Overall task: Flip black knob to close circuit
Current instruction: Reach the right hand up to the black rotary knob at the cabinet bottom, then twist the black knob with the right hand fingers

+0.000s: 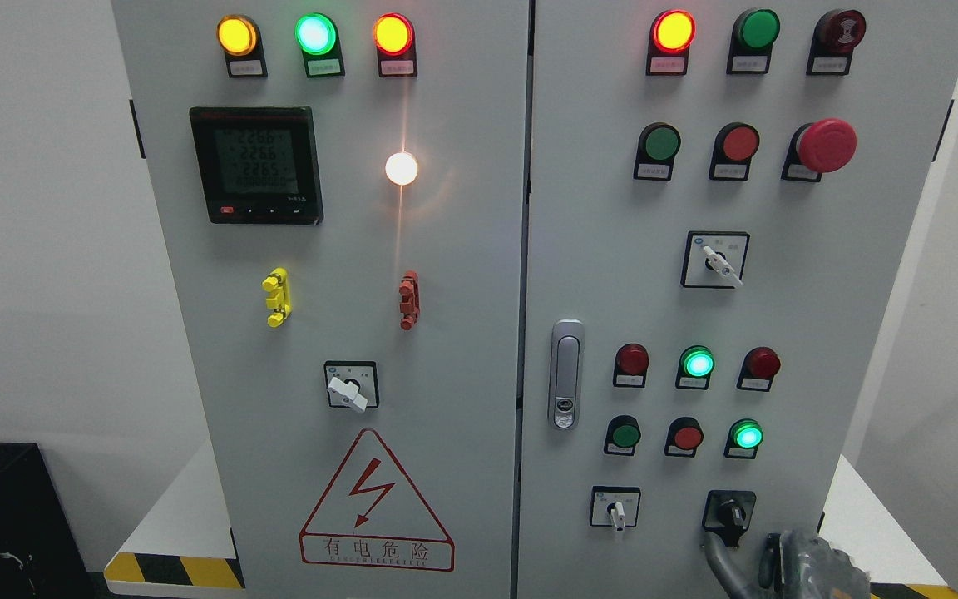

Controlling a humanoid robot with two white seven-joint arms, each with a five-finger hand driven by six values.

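Observation:
The black knob point(729, 510) sits on a black square plate at the lower right of the right cabinet door point(861, 333), its handle pointing down and slightly right. My right hand point(741, 553) comes up from the bottom edge just below the knob. One grey finger point(716, 556) reaches up to the plate's lower left corner, and the other fingers lie curled together to its right. The hand holds nothing, and most of it is cut off by the frame edge. My left hand is out of view.
White selector switches point(615, 509) point(718, 260) point(349, 387), indicator lamps and push buttons cover both doors. A red emergency mushroom button point(826, 145) stands out at upper right. The door latch handle point(565, 374) is mid-panel. A yellow-black striped base edge point(171, 571) runs below.

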